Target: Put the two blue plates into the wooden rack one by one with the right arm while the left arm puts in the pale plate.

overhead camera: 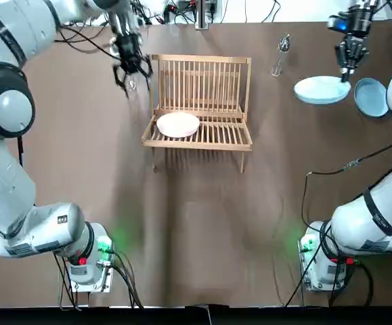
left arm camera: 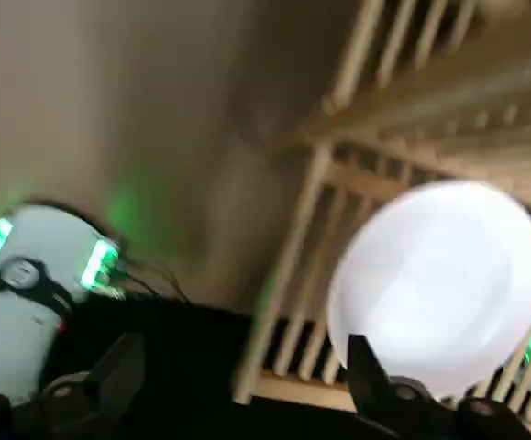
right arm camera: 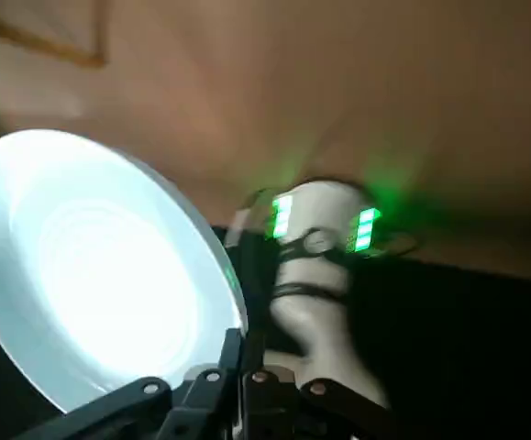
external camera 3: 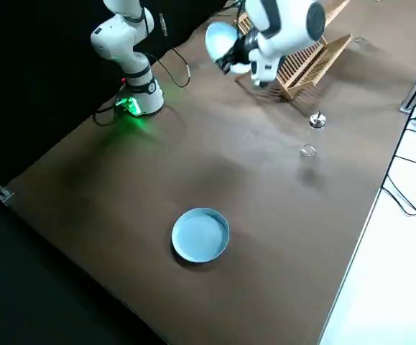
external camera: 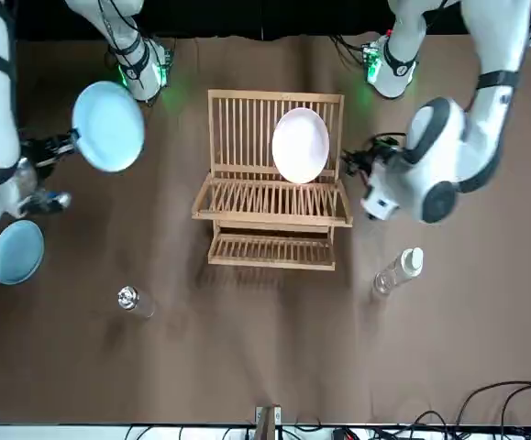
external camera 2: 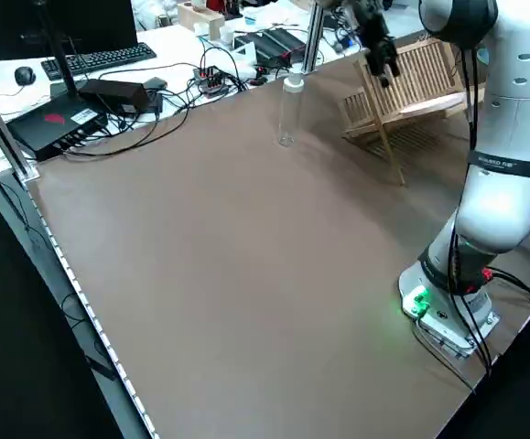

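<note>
The pale plate [overhead camera: 178,124] leans in the wooden rack [overhead camera: 202,139], toward its left end. My left gripper [overhead camera: 132,70] hovers open and holding nothing just off the rack's far-left corner. In its wrist view the pale plate [left arm camera: 439,284] stands apart from the spread fingers [left arm camera: 368,368]. My right gripper [overhead camera: 350,59] is shut on the rim of one blue plate [overhead camera: 322,89], held above the table at the far right. That held blue plate [right arm camera: 100,266] fills the left part of the right wrist view. The second blue plate [overhead camera: 370,97] lies on the table next to it.
A clear bottle [external camera: 398,270] stands near the left gripper, on the rack's far-left side. A small glass [overhead camera: 281,53] stands between the rack and the held plate. Cables run along the table's far edge. Arm bases [overhead camera: 87,261] sit at the near corners.
</note>
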Controlling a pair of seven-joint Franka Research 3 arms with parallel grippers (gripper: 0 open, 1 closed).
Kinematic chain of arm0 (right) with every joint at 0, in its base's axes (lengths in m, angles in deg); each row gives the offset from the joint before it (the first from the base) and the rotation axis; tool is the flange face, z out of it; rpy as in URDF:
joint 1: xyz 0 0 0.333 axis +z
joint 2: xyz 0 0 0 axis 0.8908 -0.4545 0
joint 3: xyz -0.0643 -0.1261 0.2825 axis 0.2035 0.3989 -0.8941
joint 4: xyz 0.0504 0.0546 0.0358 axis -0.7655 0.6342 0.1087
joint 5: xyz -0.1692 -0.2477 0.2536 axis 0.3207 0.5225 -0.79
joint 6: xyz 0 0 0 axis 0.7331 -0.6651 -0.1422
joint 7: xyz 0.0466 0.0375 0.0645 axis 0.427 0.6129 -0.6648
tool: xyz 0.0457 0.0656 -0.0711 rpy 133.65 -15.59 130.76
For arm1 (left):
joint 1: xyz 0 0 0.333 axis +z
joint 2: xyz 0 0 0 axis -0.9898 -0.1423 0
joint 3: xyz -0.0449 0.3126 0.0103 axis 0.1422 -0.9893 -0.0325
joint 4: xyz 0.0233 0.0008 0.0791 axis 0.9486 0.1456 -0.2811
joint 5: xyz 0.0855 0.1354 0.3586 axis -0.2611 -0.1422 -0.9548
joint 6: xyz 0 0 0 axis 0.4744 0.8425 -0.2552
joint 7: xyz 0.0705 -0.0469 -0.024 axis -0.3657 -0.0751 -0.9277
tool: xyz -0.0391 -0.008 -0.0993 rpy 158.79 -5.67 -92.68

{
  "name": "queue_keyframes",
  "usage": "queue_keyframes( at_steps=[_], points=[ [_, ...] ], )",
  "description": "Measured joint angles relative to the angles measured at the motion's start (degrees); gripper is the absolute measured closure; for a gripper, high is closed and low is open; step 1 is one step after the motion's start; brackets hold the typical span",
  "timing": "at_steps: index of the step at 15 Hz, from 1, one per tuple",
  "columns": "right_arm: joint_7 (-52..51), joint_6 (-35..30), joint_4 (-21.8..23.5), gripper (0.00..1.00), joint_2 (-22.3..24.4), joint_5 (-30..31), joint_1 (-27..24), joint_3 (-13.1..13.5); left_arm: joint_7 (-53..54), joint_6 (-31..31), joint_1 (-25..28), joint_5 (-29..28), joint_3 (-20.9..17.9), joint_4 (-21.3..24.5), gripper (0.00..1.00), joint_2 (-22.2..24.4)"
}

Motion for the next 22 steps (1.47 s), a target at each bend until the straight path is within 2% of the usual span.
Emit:
queue_keyframes(
  at_steps=[3, 4, 8, 10, 13, 22],
  points=[
    [11.14, -0.68, 1.89, 0.98, 0.08, -9.92, 6.59, -0.20, 8.98, 1.58, 3.43, -9.46, 0.08, -5.82, 0.01, 1.07],
    [17.17, 0.06, 3.85, 0.98, 0.04, -14.90, 10.86, -0.24, 17.05, 1.69, 4.69, -14.21, -0.04, -7.70, 0.01, 2.78],
    [29.40, 8.72, 8.72, 0.98, -0.13, -23.14, 17.55, -0.26, 25.46, -2.12, 5.44, -23.51, 0.04, -9.29, 0.00, 5.39],
    [32.45, 13.46, 11.24, 0.98, -0.21, -24.76, 20.25, -0.27, 27.08, -4.98, 5.21, -27.79, 0.43, -9.66, 0.00, 6.39],
    [33.54, 18.55, 14.22, 0.98, -0.34, -25.99, 23.08, -0.25, 30.85, -8.86, 5.20, -28.98, 1.19, -9.67, 0.00, 7.09],
    [36.51, 24.71, 14.51, 0.98, -0.37, -29.52, 25.93, -0.24, 32.48, -9.75, 5.61, -29.02, 1.53, -9.67, 0.00, 7.31]
  ],
)
